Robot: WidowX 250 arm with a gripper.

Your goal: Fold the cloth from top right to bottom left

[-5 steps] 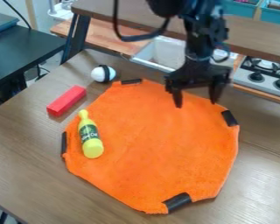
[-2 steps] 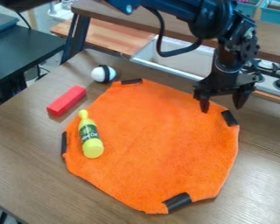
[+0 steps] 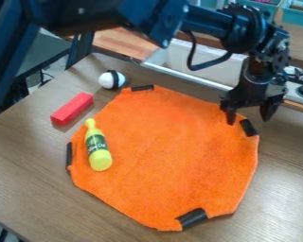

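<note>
Here's my gripper [image 3: 249, 121] at the two o'clock edge, fingers spread apart | orange cloth [image 3: 173, 151] open and flat, mid-view | yellow bottle [image 3: 98, 150] lying on it, toward nine o'clock!

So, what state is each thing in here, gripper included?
Orange cloth: spread flat, unfolded
Gripper: open, near the cloth's upper-right edge
Yellow bottle: lying on its side on the cloth
Red block: lying on the table
White ball: resting on the table, off the cloth
</note>
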